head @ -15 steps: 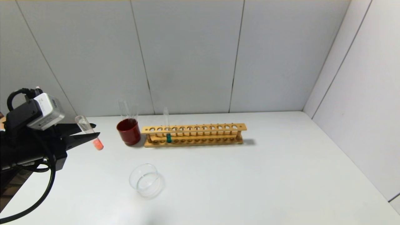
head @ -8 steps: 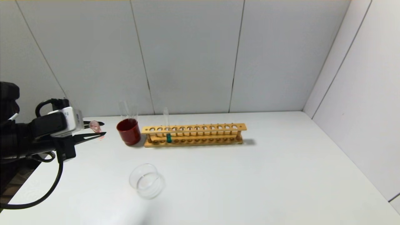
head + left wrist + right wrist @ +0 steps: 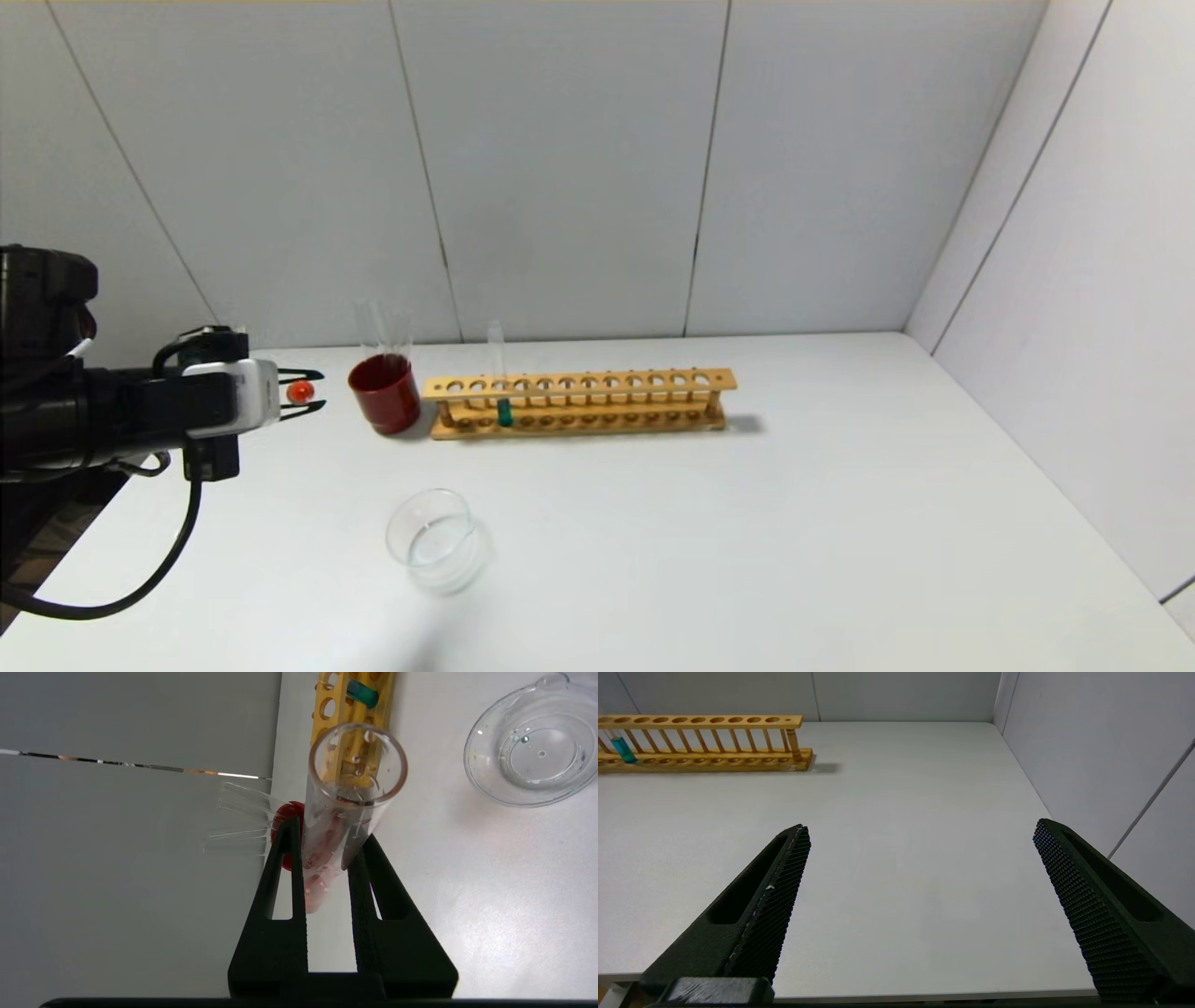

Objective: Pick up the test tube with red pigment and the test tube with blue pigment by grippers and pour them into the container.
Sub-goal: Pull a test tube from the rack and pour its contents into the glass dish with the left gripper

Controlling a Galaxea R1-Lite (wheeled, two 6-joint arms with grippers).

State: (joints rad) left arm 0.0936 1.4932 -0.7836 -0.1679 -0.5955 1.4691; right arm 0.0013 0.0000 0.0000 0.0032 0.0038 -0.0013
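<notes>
We are listing the left gripper [image 3: 313, 391] at the table's [image 3: 747, 523] left edge, just left of the dark red cup [image 3: 385, 395]; its fingers [image 3: 284, 877] are pinching the test tube with red pigment [image 3: 343, 812], which is lying roughly level with its open mouth facing the wrist camera and its red end showing in the head view. We are noting the container [image 3: 437, 539], a clear glass dish, sitting nearer the robot than the cup and well apart from the tube. The test tube with blue pigment [image 3: 501, 378] is standing upright in the wooden rack [image 3: 579, 401] near its left end. The right gripper [image 3: 920, 905] is hovering spread wide over the table's right side, holding nothing.
</notes>
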